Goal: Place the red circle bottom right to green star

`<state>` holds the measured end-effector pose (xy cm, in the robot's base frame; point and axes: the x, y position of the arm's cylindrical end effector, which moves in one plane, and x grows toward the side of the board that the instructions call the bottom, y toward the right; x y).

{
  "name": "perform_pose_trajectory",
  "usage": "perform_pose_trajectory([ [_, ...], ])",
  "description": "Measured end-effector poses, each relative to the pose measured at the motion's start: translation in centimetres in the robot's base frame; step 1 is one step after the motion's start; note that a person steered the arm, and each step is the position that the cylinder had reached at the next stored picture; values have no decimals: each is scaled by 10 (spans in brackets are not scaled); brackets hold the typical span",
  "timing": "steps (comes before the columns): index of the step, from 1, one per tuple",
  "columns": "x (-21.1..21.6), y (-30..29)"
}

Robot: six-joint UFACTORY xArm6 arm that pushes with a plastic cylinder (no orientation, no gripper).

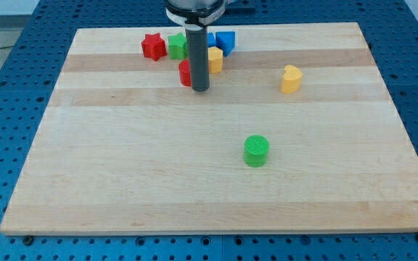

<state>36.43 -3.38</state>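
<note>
Resting on the worktop [122, 167], my tip [200, 89] is the lower end of a straight dark rod, the only end effector I have; it has no jaws to open or close and it grips nothing. The rod rises from the tip toward the view's top and covers part of what lies behind it.

At 9 o'clock of my tip, just beside the rod and seemingly touching it, sits the red circle [186, 73]; only its left part shows, the rest is hidden by the rod. The green star [178, 46] lies at 11 o'clock of the red circle, close to it, so the circle stands at about 5 o'clock of the star. Touching or nearly touching the green star at its 9 o'clock is the red star [152, 46].

On the other side of the rod, at 1 o'clock of my tip, a yellow block [214, 60] peeks out; I cannot make out its shape. At 12 to 1 o'clock of that one is a blue block [226, 40], partly hidden as well.

Well apart, at 3 o'clock of my tip, stands a yellow heart-like block [290, 79]. At 5 o'clock, well apart and alone in the middle of the worktop, is the green circle [256, 151].
</note>
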Motion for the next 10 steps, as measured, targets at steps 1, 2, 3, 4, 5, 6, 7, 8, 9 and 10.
perform_pose_trajectory([
  [1,0,-5],
  [2,0,-13],
  [3,0,-14],
  [4,8,-10],
  [5,33,24],
  [6,45,97],
  [7,42,191],
  [8,14,246],
  [9,-20,218],
  [10,-19,184],
])
